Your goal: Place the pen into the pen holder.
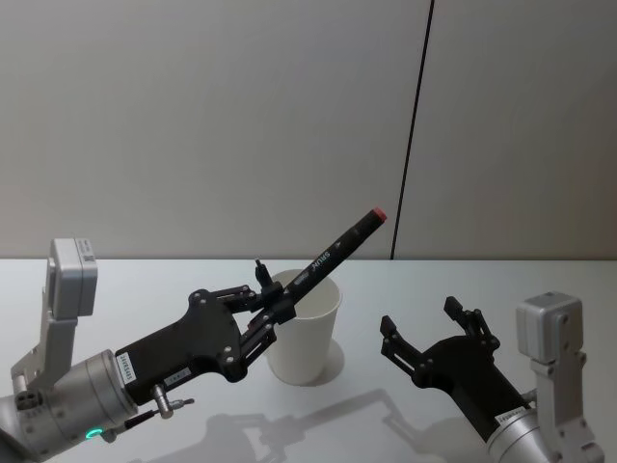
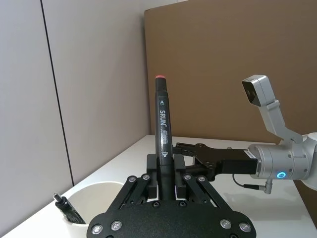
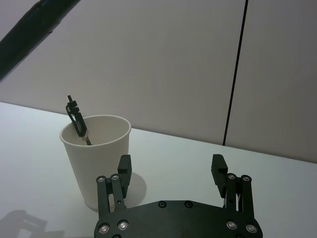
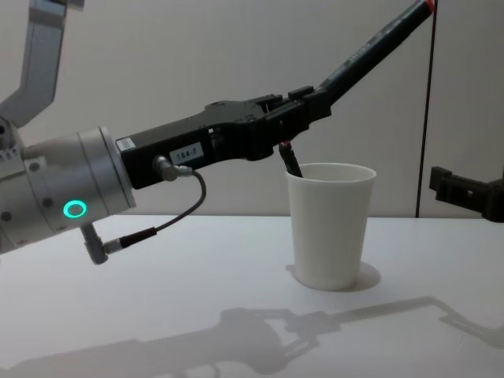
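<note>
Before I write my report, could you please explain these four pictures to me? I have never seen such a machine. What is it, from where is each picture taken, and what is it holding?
It is a robot with two arms, and each arm ends in a black gripper with two fingers. One picture comes from a camera on its head, one from its chest, and one from each wrist.

On the white table stands a white paper cup. What looks like a thin dark pen leans inside it.

The left gripper is shut on a black marker pen with a red end. It holds the pen slanted just above the cup's rim, not yet inside. The right gripper is open and empty on the cup's other side.
</note>
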{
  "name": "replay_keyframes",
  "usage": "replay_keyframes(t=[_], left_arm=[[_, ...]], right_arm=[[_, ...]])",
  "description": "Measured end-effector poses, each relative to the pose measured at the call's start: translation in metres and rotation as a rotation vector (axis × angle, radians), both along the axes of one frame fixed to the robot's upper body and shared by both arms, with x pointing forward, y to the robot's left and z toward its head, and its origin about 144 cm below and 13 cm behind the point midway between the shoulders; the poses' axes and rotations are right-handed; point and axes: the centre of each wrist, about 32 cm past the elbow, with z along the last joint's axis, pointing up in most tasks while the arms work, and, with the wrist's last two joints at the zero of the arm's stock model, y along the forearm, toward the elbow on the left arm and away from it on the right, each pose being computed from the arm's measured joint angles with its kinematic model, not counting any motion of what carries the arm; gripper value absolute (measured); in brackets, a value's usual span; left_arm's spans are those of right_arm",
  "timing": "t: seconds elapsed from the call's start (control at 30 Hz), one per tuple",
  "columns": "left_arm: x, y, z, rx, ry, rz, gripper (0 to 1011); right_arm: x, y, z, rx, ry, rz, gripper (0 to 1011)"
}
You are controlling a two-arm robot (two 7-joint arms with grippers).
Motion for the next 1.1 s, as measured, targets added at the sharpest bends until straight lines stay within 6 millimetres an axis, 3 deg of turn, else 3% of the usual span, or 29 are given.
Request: replay_keyframes(t=[0.57,1.1], left_arm=[[0.003,-0.001,0.000,-0.006,0.007,-0.016,203],[0.004,-0.002,0.001,-0.008,0.009,-0.021,202]], right_arm=[[0.001,-0.007,0.004,0.019,-0.008,0.030,1001],[0.000,-0.029,0.016,0.126,-0.034,0.217,1001]])
